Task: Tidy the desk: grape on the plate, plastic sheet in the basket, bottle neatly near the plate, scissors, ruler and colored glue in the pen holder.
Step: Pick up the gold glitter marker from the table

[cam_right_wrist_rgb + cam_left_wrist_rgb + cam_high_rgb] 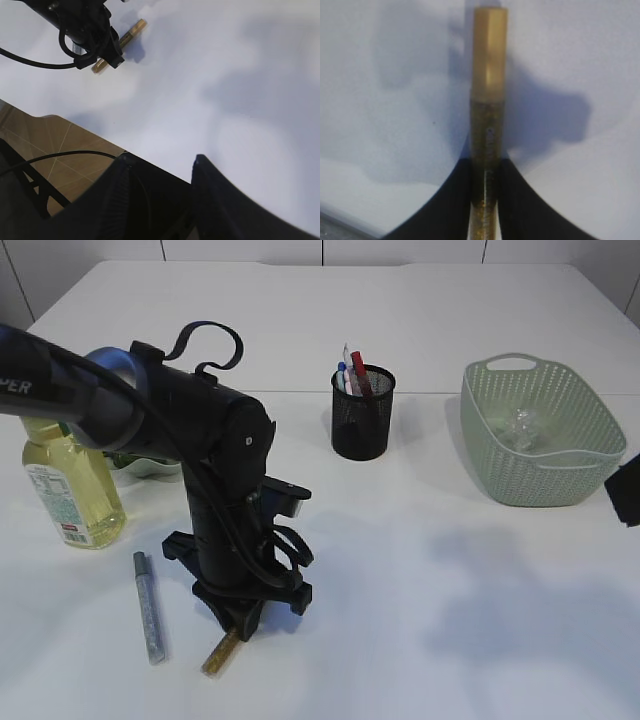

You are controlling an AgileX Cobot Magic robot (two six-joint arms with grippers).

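Left arm: matte black casing with rounded joint housings; a blue-grey band near the upper joint; white capital lettering, cut off by the frame edge, on the upper segment. Black cables loop above the wrist and run down beside the left gripper. Fingers: black, smooth, curved edges. Right gripper: black, glossy, rounded fingers.

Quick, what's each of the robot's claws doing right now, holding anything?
Left gripper: jaws closed around the gold glitter glue pen, which lies on the table.
Right gripper: jaws open, holding nothing.
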